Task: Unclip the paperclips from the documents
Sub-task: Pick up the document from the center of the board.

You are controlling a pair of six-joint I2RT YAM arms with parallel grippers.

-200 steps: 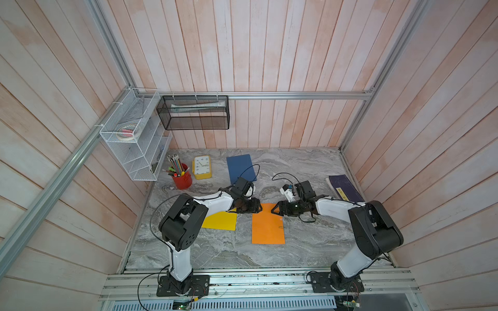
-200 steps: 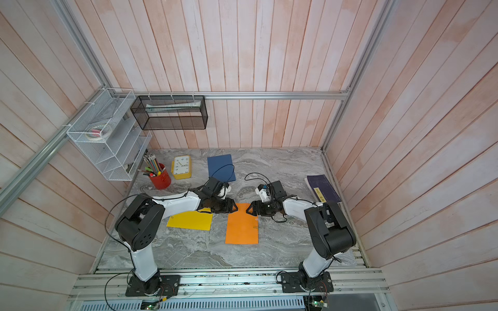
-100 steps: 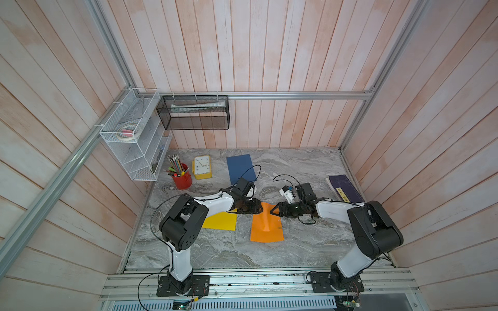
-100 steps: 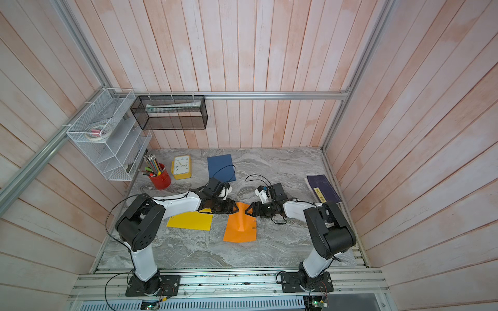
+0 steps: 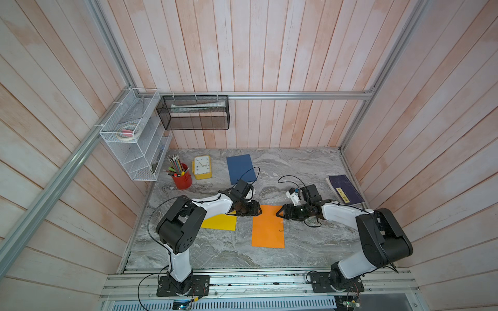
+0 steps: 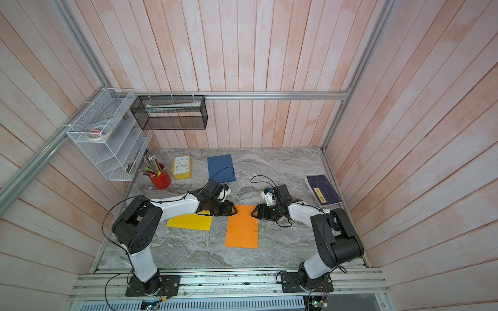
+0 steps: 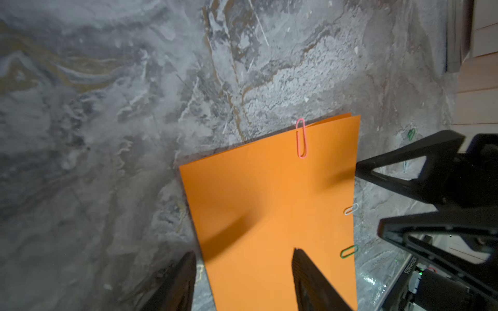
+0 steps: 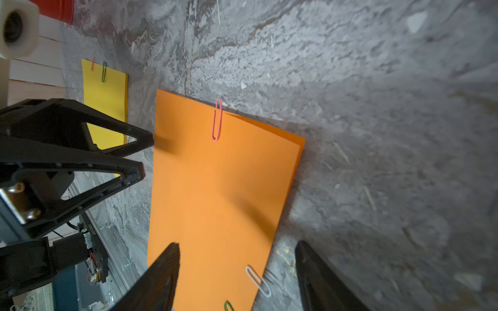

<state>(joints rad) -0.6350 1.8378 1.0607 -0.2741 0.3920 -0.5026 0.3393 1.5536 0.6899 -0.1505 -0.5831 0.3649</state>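
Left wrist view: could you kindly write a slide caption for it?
Open left gripper at orange document bearing pink, white and green paperclips.

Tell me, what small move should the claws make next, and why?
Probably the right claw should dip and pinch the white paperclip. That claw stands open and empty, and the clip sits right before it, on the edge of the orange document, which lies flat.
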